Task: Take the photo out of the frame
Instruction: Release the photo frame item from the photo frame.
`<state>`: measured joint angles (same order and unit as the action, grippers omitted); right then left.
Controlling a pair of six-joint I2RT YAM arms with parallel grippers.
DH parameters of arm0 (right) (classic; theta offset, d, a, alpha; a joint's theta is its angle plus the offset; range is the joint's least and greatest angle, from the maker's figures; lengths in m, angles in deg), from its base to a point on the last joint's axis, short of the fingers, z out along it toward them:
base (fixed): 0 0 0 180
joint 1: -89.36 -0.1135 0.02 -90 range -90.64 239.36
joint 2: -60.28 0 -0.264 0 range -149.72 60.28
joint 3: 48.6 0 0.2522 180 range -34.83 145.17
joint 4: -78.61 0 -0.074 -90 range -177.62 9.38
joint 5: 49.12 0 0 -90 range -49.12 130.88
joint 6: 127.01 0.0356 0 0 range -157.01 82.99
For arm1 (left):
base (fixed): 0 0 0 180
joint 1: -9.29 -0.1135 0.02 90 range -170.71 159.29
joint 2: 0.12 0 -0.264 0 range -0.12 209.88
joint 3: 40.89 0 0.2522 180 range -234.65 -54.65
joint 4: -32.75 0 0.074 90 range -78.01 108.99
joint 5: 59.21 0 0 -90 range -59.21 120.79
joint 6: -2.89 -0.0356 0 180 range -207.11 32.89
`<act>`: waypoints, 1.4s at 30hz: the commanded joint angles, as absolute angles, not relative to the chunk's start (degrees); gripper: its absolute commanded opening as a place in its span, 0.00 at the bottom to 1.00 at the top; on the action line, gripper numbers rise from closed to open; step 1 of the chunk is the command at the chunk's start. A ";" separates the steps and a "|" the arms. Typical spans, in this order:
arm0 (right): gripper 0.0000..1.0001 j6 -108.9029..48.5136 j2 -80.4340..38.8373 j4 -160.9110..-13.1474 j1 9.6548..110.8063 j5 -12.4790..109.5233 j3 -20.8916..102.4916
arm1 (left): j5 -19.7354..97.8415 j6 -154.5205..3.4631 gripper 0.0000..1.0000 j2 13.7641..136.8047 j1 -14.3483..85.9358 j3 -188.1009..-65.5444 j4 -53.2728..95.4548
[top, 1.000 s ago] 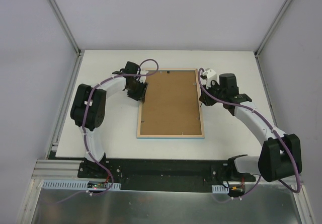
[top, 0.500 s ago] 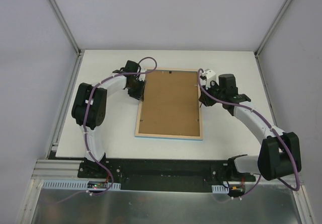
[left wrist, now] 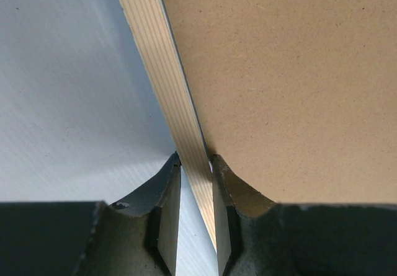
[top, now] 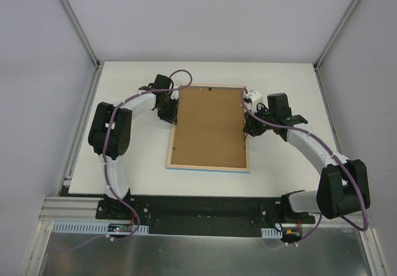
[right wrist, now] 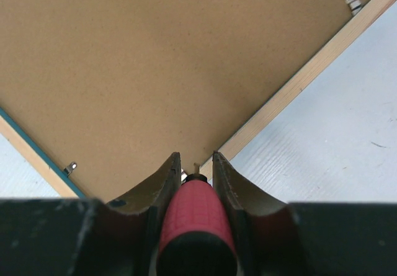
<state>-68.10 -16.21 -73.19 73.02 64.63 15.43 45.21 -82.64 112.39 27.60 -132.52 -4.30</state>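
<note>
Left wrist shows left gripper (left wrist: 196, 161) pinching the frame (left wrist: 165, 71) by its long rim; right gripper (right wrist: 195, 158) clamps a red tool (right wrist: 195, 220) opposite.

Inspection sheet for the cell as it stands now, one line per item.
Surface: white table, frame lying flat on it.
Job's things: frame face down, brown backing board in place; photo not visible.
Clutter: nothing seen.
Grippers: left gripper shut on the frame's left rim; right gripper shut on a red-handled tool, tip at the board's right edge.
Cables: purple cables run along both arms.
Surroundings: grey enclosure walls.
</note>
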 commanded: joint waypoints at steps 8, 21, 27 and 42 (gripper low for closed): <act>0.01 -72.87 -19.26 -67.76 72.13 66.46 19.83 | 43.80 -81.04 0.08 113.87 27.14 -131.38 -6.32; 0.01 -73.83 -21.37 -65.83 70.73 65.05 21.24 | 44.50 -80.25 0.00 114.40 26.35 -131.29 -6.24; 0.01 -75.41 -21.10 -63.37 70.11 65.31 22.03 | 44.85 -79.64 0.00 114.57 25.73 -131.03 -6.24; 0.01 -72.96 -20.40 -67.31 69.32 61.10 21.68 | 45.91 -78.76 0.00 115.19 25.29 -130.85 -6.24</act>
<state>-74.42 -21.82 -62.72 69.68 63.58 20.78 46.80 -78.70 112.93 26.05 -132.50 -4.21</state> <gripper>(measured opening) 0.276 0.204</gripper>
